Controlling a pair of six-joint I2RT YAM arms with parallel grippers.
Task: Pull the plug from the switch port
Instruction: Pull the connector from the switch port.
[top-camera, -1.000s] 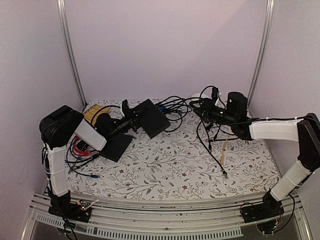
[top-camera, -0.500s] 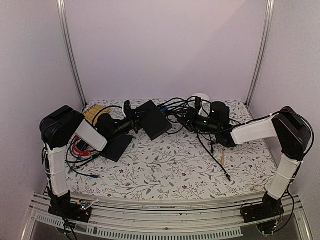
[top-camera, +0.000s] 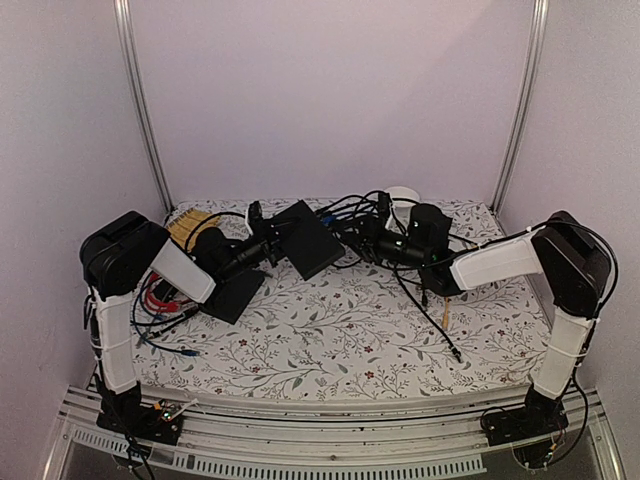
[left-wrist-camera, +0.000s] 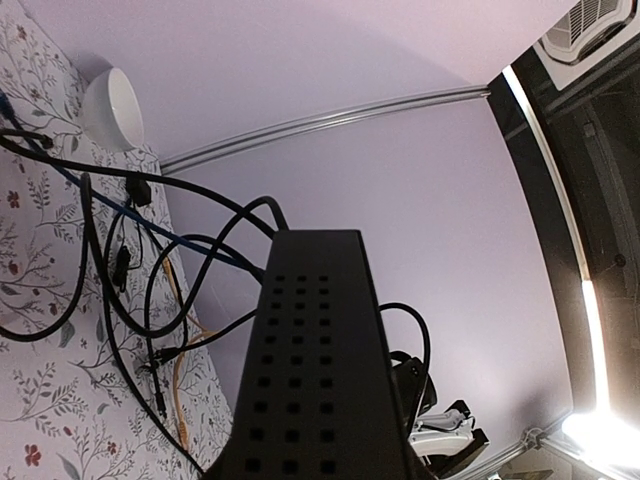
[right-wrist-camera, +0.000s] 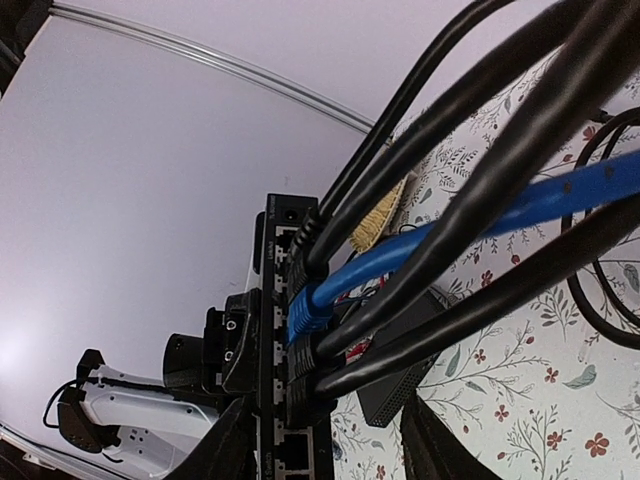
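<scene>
On the flowered worktop (top-camera: 330, 340), the left gripper (top-camera: 268, 244) holds the switch (top-camera: 305, 238) raised, fingers clamped on one edge. The right gripper (right-wrist-camera: 330, 448) hovers at the socket row with open fingers (right-wrist-camera: 232, 445). The blue plug (right-wrist-camera: 303, 305) and black plugs (right-wrist-camera: 300, 355) sit seated, so nothing is pulled yet.

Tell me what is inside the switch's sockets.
Right wrist view: one blue plug and several black plugs sit mid-row in the switch; end sockets look empty. The cables hide the exact count.
</scene>
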